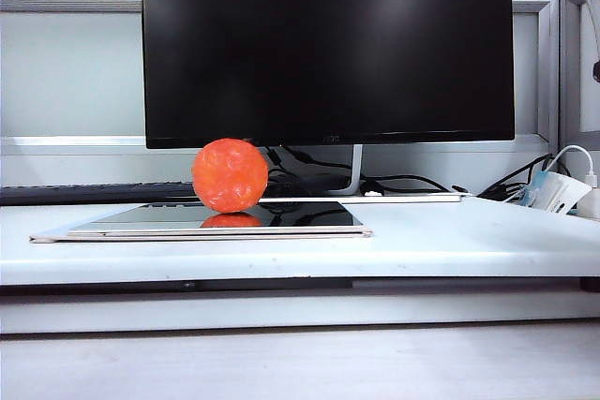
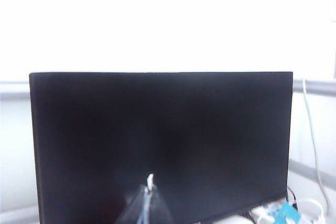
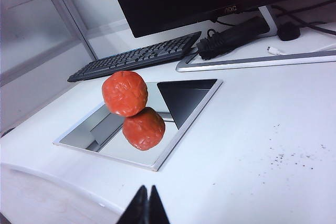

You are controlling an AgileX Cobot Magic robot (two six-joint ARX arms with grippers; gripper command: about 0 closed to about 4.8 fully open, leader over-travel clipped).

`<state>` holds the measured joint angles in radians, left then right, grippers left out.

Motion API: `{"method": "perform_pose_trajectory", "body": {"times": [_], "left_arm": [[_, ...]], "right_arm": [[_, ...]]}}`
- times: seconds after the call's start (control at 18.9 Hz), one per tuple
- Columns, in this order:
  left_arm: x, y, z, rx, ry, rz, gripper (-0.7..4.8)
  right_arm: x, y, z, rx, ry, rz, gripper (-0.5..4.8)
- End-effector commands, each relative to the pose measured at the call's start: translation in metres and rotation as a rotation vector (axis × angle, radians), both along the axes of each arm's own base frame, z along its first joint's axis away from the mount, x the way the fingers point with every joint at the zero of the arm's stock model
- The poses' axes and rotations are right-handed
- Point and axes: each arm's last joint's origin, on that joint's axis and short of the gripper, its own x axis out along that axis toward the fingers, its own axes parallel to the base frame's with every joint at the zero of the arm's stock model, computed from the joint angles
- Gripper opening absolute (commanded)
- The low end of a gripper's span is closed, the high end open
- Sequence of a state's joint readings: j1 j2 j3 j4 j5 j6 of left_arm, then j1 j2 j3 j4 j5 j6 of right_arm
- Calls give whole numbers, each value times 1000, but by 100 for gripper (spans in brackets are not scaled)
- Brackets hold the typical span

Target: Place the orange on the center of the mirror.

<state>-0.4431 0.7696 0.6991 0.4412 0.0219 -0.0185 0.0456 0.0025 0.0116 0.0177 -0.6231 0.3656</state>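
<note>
The orange (image 1: 230, 175) is a crinkled orange-red ball resting on the mirror (image 1: 300, 216), near the plate's middle in the exterior view. In the right wrist view the orange (image 3: 124, 93) stands on the mirror (image 3: 181, 132) with its reflection right beneath it. My right gripper (image 3: 148, 188) is shut and empty, back from the mirror's near edge over the white table. My left gripper (image 2: 148, 186) is shut with nothing in it, raised and facing the black monitor (image 2: 157, 140). Neither gripper shows in the exterior view.
The big black monitor (image 1: 328, 44) stands behind the mirror. A black keyboard (image 3: 136, 56) lies at the back, beside a thin silver slab (image 3: 252, 61) and a black bundle of cables (image 3: 231, 34). White plugs and cables (image 1: 555, 190) sit at the right.
</note>
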Motion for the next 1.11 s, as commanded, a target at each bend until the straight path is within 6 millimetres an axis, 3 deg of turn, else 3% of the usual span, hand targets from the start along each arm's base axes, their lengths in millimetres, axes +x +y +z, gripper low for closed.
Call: {"method": "perform_pose_trajectory", "body": {"times": [0.05,0.11,0.16,0.21,0.27,0.37,0.53,0.8,1.11], "left_arm": [[-16,7,-5,53,100,0,-5],[-25,18,-9,232,76,89,-5],[-30,28,-12,258,114,140,-5],[-43,55,-28,153,357,326,-5],[-52,68,-39,56,480,481,-5],[-66,84,-66,-41,507,751,-5],[-67,83,-114,-30,336,719,-5],[-63,82,-170,-93,354,654,-5],[-57,78,-196,-40,424,552,-5]], "right_arm": [[0,0,-1,-2,-12,3,0],[0,0,-1,-2,-8,0,-1],[0,0,-1,-2,-8,3,0],[0,0,-1,-2,-8,5,0],[0,0,-1,-2,-8,5,0],[0,0,-1,-2,-8,6,0],[0,0,-1,-2,-8,7,0],[0,0,-1,-2,-8,6,0],[0,0,-1,-2,-8,6,0]]}}
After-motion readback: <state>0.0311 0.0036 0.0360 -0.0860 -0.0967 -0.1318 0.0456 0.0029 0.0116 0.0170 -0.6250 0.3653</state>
